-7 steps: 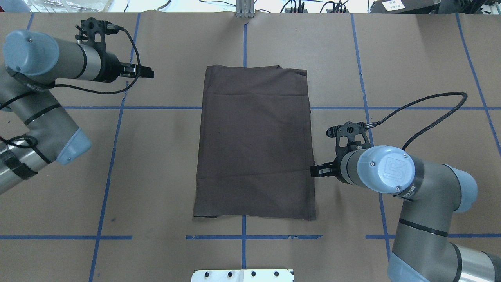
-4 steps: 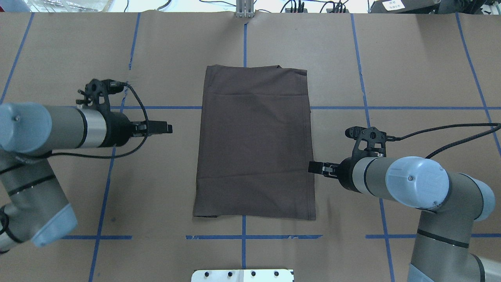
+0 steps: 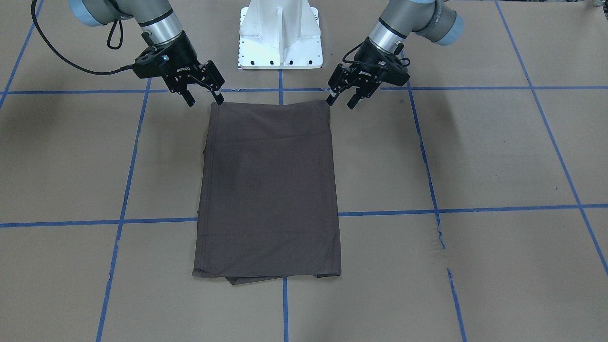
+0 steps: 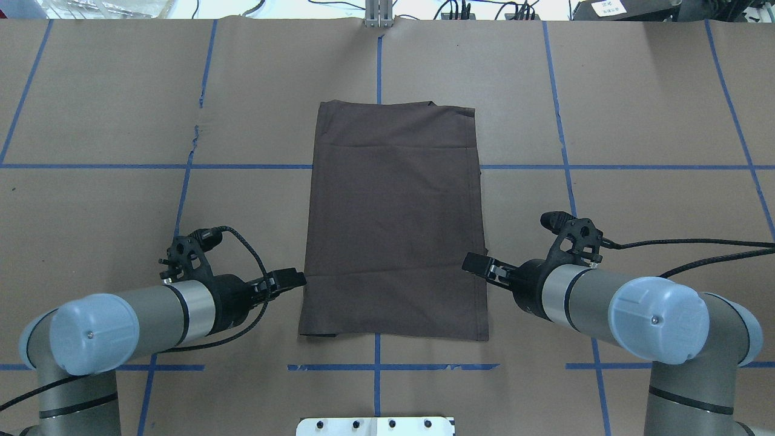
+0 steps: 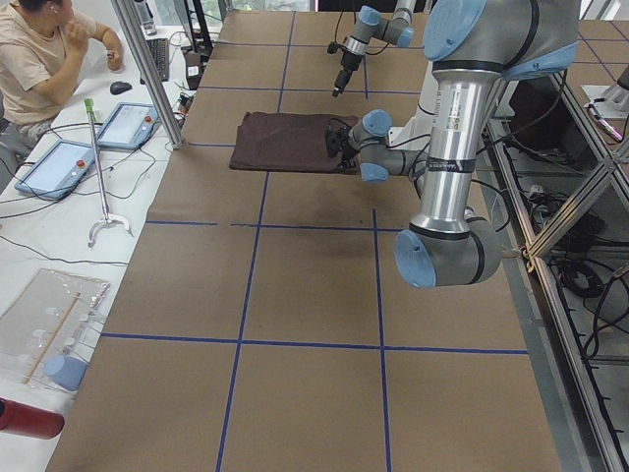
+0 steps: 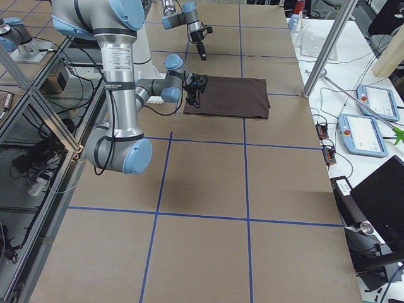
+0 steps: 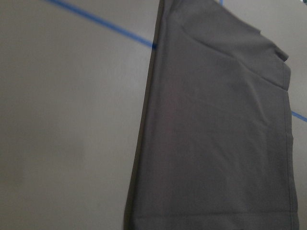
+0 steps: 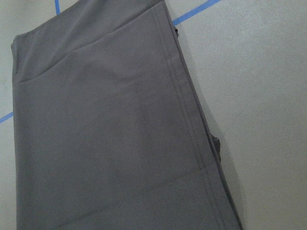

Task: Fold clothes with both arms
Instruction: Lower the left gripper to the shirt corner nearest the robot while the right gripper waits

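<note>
The dark brown T-shirt lies folded in 1 flat rectangle at the centre of the table. Seen from overhead, the left gripper is at its 8 o'clock and the right gripper at 4 o'clock. Both have their fingers apart, gripping nothing.

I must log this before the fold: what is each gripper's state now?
Left black two-finger gripper: open, holding nothing, by a corner of the dark brown folded shirt.
Right black two-finger gripper: open, holding nothing.

Dark brown T-shirt, folded flat into a long rectangle
</note>
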`<action>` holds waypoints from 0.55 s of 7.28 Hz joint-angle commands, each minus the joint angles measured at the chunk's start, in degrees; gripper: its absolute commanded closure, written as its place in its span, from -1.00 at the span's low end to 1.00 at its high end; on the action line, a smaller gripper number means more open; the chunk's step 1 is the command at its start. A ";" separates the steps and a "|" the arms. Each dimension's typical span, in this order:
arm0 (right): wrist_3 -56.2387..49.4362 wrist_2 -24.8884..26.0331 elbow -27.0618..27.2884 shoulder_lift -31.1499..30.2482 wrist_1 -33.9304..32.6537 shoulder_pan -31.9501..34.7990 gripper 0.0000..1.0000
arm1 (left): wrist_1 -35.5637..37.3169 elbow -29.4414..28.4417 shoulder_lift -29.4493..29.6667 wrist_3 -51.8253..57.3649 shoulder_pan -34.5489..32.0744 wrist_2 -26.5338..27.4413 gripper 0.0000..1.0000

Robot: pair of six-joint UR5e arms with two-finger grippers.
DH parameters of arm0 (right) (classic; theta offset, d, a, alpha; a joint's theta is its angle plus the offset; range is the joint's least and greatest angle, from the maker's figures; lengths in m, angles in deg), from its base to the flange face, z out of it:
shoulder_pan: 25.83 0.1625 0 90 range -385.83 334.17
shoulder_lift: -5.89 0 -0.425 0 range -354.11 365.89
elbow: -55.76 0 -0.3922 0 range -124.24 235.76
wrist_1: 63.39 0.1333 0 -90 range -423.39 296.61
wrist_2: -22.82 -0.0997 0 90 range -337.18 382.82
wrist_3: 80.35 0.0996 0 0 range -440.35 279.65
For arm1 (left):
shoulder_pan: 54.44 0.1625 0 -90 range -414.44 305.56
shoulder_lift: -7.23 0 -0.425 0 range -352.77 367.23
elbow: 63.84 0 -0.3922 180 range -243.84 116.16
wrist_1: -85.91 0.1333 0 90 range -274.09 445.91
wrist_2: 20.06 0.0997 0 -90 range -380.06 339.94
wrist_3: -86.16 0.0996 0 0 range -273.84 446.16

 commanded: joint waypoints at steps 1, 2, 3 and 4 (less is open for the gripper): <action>0.37 0.45 0.13 -0.08 0.44 -0.12 -1.00 | -0.35 -2.19 1.03 -3.47 2.92 2.01 -0.33; 0.28 0.45 0.13 -0.08 0.44 -0.12 -1.00 | -0.52 -3.06 1.56 -3.47 3.54 1.92 -0.33; 0.28 0.45 0.13 0.01 0.44 -0.12 -1.00 | -0.35 -4.20 2.95 -3.38 3.72 1.92 -0.33; 0.28 0.45 0.13 -0.08 0.44 -0.12 -1.00 | -0.35 -5.78 3.75 -3.38 4.77 1.92 -0.33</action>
